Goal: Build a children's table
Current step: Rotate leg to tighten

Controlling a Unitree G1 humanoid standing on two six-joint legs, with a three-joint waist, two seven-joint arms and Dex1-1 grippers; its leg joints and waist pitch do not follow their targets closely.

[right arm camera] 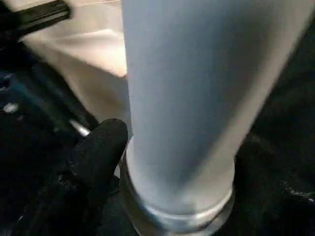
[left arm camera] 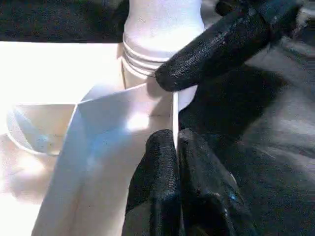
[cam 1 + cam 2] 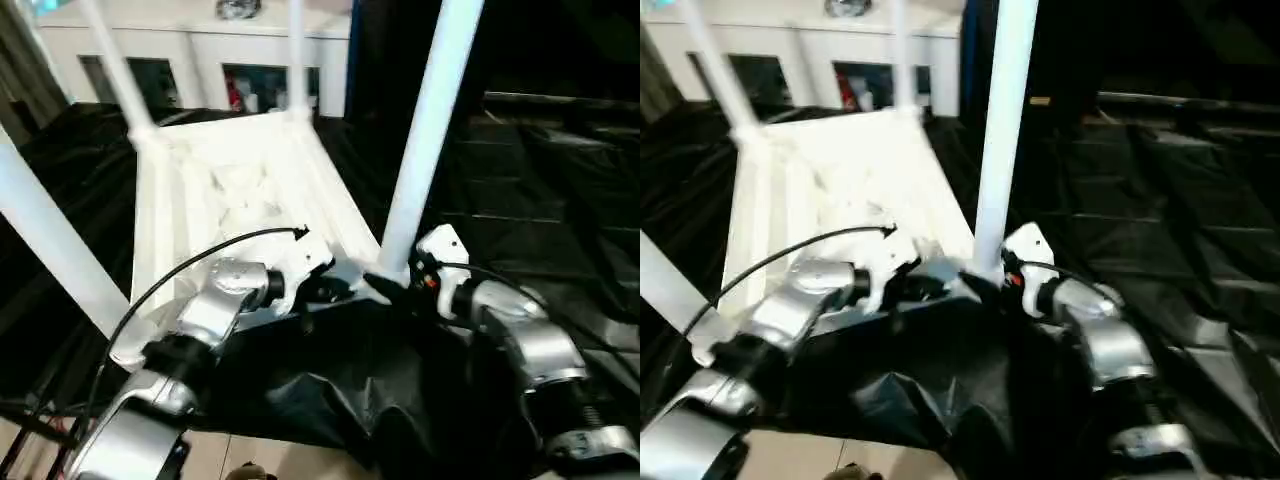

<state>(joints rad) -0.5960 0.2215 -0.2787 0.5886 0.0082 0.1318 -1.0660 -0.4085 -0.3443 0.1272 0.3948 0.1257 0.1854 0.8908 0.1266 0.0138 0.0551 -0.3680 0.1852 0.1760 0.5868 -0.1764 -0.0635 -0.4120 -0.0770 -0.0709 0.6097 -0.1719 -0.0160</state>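
The children's table lies upside down: its white ribbed tabletop (image 3: pixel 230 190) rests on the black cloth. Legs stand up from its corners: the near right leg (image 3: pixel 425 140), the near left leg (image 3: pixel 45 240) and two far ones (image 3: pixel 115 70) (image 3: pixel 296 55). My left gripper (image 2: pixel 176 147) is shut on the thin white rim of the tabletop (image 2: pixel 123 128), just beside the near right corner socket. My right gripper (image 3: pixel 395 285) is at the threaded foot of the near right leg (image 1: pixel 197 98), right against it.
The black-draped work table (image 3: pixel 540 200) stretches far to the right and behind. A white cabinet (image 3: pixel 200 50) stands at the back. The table's near edge drops to a pale floor (image 3: pixel 230 455). A black cable (image 3: pixel 200 255) arcs over my left forearm.
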